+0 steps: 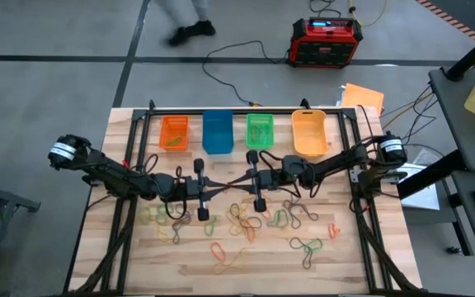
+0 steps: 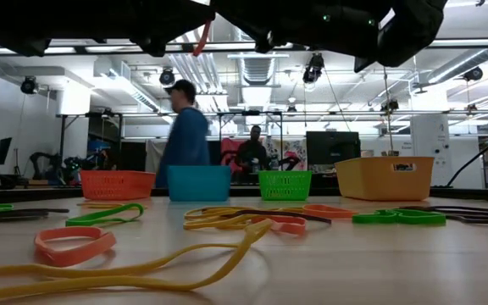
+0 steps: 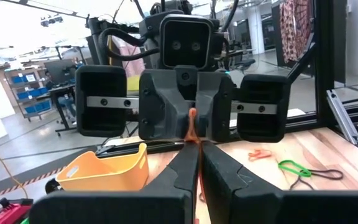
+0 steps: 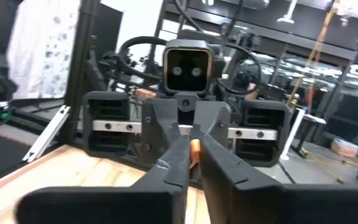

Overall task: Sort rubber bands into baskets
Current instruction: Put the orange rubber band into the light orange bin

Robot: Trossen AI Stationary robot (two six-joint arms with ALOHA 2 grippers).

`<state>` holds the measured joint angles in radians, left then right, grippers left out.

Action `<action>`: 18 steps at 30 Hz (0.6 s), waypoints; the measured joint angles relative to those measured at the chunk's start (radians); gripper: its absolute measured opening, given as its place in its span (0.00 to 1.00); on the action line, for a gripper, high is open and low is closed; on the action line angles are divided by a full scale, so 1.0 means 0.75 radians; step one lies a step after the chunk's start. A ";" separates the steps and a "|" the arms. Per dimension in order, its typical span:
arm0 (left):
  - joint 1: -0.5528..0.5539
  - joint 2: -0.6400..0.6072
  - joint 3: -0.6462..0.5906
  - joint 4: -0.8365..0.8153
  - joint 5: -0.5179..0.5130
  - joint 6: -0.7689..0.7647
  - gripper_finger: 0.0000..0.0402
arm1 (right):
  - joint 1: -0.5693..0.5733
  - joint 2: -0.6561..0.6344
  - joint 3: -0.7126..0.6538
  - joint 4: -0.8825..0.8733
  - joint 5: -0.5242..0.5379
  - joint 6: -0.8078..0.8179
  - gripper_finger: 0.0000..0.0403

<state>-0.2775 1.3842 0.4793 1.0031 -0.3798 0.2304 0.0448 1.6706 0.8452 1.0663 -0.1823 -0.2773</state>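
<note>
Between both grippers' closed fingers [image 3: 188, 171] an orange rubber band [image 3: 192, 121] is pinched.

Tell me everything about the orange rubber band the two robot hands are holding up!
The thin orange rubber band looks like stretchy rubber. It hangs in the air above the wooden table, pinched at one end by the left gripper and at the other by the right gripper, which meet nose to nose over the table's middle. Both grippers are shut on it. A short orange piece shows between the dark fingers; another hangs down below them.
</note>
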 joint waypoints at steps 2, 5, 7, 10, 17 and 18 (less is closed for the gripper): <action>0.000 0.000 0.000 -0.001 0.000 -0.001 0.00 | -0.001 0.000 0.000 -0.010 -0.020 -0.004 0.03; 0.002 0.000 0.000 -0.002 -0.005 -0.003 0.00 | -0.006 0.000 0.001 -0.014 -0.024 0.019 0.02; 0.002 0.001 0.000 -0.005 -0.031 -0.004 0.01 | -0.009 0.000 0.001 -0.017 -0.024 0.021 0.02; 0.002 0.001 0.000 -0.030 -0.079 -0.009 0.07 | -0.010 0.000 0.001 -0.023 -0.024 0.021 0.02; 0.004 0.001 0.001 -0.065 -0.223 -0.069 0.29 | -0.039 -0.016 0.001 -0.100 -0.002 0.055 0.02; 0.004 0.000 0.001 -0.087 -0.251 -0.073 0.33 | -0.045 -0.037 0.001 -0.161 0.032 0.048 0.02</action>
<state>-0.2749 1.3838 0.4797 0.9379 -0.5682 0.1758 0.0107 1.6432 0.8459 0.9454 -0.1580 -0.2413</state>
